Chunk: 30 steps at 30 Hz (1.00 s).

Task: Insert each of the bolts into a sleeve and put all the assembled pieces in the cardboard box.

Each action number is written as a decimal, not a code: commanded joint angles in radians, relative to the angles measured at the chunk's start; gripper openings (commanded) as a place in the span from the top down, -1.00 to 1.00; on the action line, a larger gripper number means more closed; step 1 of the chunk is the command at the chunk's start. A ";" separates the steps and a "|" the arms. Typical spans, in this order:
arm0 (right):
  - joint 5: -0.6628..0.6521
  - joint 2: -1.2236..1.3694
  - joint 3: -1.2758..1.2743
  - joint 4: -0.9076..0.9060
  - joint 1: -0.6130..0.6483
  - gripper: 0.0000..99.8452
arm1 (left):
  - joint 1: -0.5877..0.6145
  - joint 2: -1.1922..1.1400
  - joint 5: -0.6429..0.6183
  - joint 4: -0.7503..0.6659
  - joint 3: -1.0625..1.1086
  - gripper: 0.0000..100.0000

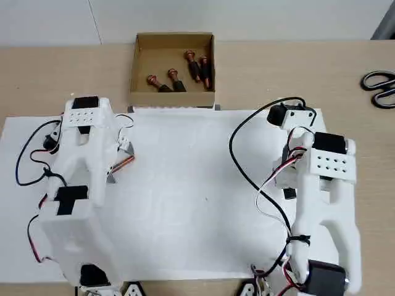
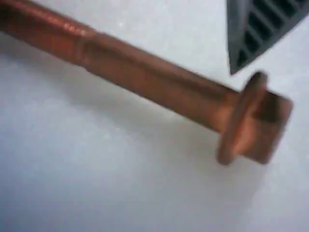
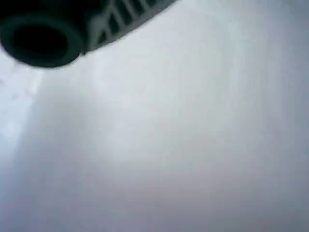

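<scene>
Inspection finds the cardboard box [image 1: 173, 98] at the far edge of the bench [image 1: 278, 68], holding four assembled pieces [image 1: 193, 65], each a copper bolt seated in a dark sleeve. A copper bolt [image 2: 159, 89] lies on its side on the white sheet [image 1: 197, 203] directly beneath the left arm [image 1: 86, 160], and a dark sleeve [image 3: 41, 41] sits close under the right arm [image 1: 324, 185]. I cannot tell whether either arm's grip is open or closed. Scissors [image 1: 379, 88] lie at the bench's right edge, well apart.

From the right wrist camera I get a dark sleeve [image 3: 41, 41], its hollow end turned toward the lens, sitting right against the ribbed grey edge of my right hand [image 3: 126, 17]. Behind both spreads a plain white sheet [image 3: 183, 145].
</scene>
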<state>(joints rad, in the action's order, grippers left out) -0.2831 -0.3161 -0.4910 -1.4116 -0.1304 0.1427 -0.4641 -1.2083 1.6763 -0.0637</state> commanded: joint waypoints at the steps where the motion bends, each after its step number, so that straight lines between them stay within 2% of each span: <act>1: -0.006 -0.045 0.003 -0.013 -0.002 0.97 | 0.006 -0.026 -0.005 0.011 -0.010 0.35; 4: -0.008 -0.045 0.003 -0.013 -0.002 0.97 | 0.005 -0.026 -0.002 0.005 -0.010 0.39; 12: -0.008 -0.045 0.003 -0.008 -0.002 0.97 | 0.005 -0.020 0.003 -0.002 -0.010 0.85; 15: -0.008 -0.045 0.003 -0.005 -0.002 0.97 | 0.002 -0.020 0.025 -0.002 -0.010 0.96; 25: -0.006 -0.045 0.003 -0.004 -0.001 0.97 | -0.002 -0.018 0.068 0.005 -0.015 0.99; 30: -0.006 -0.045 0.003 -0.004 -0.001 0.97 | -0.002 0.005 0.114 0.064 -0.119 0.99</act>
<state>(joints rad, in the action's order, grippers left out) -0.2831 -0.3161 -0.4910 -1.4131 -0.1304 0.1412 -0.4933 -1.1331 1.6978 -0.1189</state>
